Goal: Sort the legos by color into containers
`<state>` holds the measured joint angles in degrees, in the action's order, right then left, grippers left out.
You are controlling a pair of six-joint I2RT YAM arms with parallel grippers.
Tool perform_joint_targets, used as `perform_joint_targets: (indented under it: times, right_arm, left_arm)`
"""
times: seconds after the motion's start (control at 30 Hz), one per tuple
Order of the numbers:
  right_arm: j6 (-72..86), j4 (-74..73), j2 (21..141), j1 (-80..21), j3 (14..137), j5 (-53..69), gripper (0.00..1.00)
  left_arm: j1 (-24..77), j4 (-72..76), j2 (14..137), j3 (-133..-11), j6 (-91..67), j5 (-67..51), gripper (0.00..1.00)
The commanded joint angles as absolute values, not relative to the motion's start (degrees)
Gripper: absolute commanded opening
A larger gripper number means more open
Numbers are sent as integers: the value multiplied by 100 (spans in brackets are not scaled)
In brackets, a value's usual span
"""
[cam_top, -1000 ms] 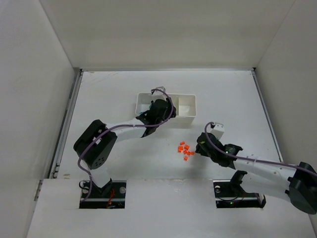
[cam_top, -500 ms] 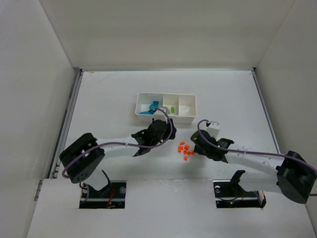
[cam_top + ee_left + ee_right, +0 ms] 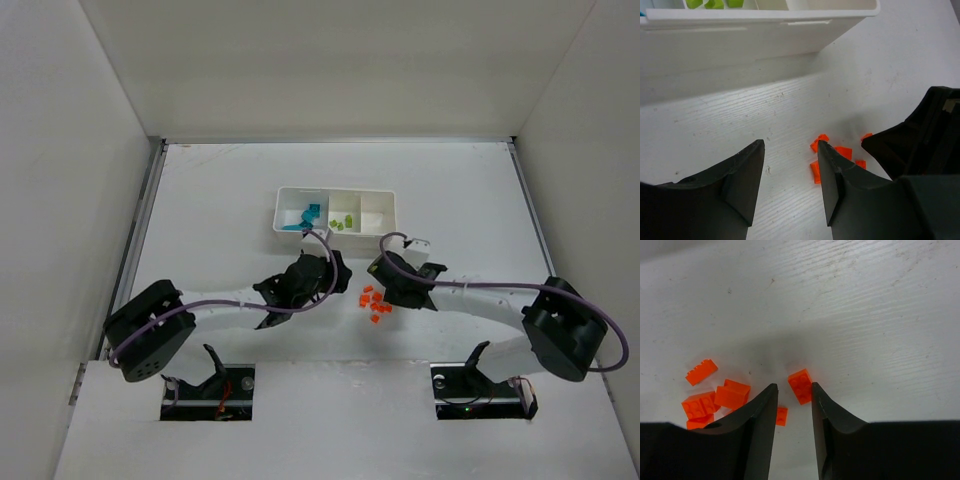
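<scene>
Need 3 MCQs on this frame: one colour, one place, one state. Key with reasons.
1. What colour is in the tray's middle compartment? A) teal B) orange C) lime-green
2. Where are the orange bricks? A) right compartment B) loose on the table, by the left gripper and right gripper C) left compartment
3. What state is the left gripper in? A) open, empty B) shut on a brick C) shut on the tray wall
Key: 1 C, lime-green bricks sit between the dividers; 2 B, all lie on bare table; 3 A, no brick is held between its fingers.
</scene>
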<state>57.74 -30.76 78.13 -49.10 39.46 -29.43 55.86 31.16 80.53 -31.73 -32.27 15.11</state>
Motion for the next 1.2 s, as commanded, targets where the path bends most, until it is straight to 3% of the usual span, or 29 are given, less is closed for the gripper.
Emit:
perform_joint_targets:
  times: [0.0,0.23,0.57,0.83,1.17]
  right_arm:
    - [5932,-3164,8155,-4970,4288,-2646,35]
    - [6065,-2857,8315,-5243,4719,-2759,33]
    - [6179,-2769,7682,-5260,4281,-3244,38]
    - [6047,-2303,8068,-5454,4087,-3085,43]
    - [5853,-2100,8569,-5418,4192,-3155,39]
  left_arm:
    - [5655,3507,7822,-3015,-3296,1362,43]
    - [5559,3489,7497,-2733,-3322,1354,43]
    - [6059,3270,7426,-2681,-3305,1354,39]
    - [6455,3059,7480,-2637,-3322,1380,36]
    - [6772,2848,7681,-2646,-3348,1441,36]
